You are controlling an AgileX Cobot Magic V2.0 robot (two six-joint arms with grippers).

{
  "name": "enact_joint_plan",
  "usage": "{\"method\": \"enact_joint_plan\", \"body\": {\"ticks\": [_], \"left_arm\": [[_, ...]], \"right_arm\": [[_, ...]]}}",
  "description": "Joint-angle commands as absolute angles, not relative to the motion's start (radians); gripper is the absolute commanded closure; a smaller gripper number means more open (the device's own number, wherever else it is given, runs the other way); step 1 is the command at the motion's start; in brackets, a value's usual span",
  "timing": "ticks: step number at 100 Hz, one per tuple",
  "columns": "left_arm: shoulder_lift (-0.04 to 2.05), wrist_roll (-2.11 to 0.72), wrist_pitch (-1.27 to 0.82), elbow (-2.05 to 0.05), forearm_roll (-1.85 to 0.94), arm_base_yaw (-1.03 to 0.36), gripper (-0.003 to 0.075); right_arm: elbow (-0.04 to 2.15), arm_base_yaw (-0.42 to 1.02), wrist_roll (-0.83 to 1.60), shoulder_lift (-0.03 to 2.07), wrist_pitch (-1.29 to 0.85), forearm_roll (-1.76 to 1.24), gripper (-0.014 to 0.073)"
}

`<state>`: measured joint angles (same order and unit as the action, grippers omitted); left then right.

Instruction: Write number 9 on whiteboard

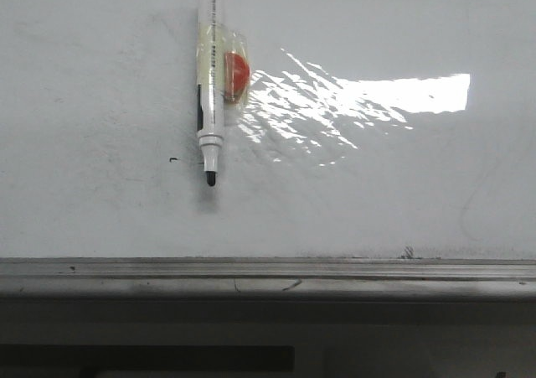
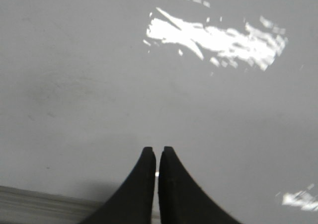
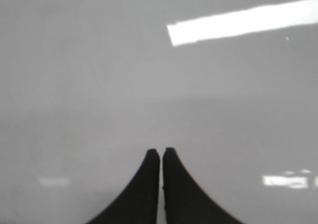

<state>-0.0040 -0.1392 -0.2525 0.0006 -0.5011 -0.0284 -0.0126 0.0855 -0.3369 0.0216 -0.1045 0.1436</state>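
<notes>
On the whiteboard (image 1: pixel 100 85) lies one marker (image 1: pixel 211 76), uncapped, tip toward the rail (image 1: pixel 268 271), beside one short dash (image 1: pixel 172 159); no 9 is drawn. Two end effectors, left (image 2: pixel 159 149) and right (image 3: pixel 161 151), seem pressed closed, holding nothing

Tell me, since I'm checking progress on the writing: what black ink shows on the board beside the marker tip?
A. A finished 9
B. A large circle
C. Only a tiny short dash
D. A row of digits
C: on the whiteboard, only a tiny dash sits left of the marker tip; no 9 is drawn.
</notes>
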Motion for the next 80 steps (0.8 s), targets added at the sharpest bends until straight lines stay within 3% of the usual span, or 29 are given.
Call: {"method": "enact_joint_plan", "body": {"ticks": [1, 36, 48, 62, 72, 80], "left_arm": [[-0.032, -0.135, -0.136, 0.019, -0.729, -0.034, 0.0741], [-0.032, -0.163, -0.103, -0.029, -0.939, -0.034, 0.0741], [-0.009, -0.278, -0.184, -0.148, -0.832, -0.034, 0.0741], [0.116, -0.329, -0.42, -0.34, -0.634, -0.034, 0.0735], [0.237, -0.33, -0.561, -0.453, -0.612, -0.034, 0.0656], [0.345, -0.364, -0.647, -0.51, -0.616, -0.034, 0.0521]], "right_arm": [[-0.039, 0.087, -0.37, 0.042, 0.12, 0.015, 0.0635], [0.027, 0.087, -0.429, 0.042, 0.201, -0.151, 0.0635], [0.214, 0.087, -0.386, 0.044, -0.07, -0.039, 0.0635], [0.474, 0.087, -0.233, 0.115, -0.486, 0.162, 0.0634], [0.598, 0.087, -0.18, 0.187, -0.634, 0.212, 0.0633], [0.667, 0.087, -0.146, 0.231, -0.709, 0.209, 0.0623]]}}
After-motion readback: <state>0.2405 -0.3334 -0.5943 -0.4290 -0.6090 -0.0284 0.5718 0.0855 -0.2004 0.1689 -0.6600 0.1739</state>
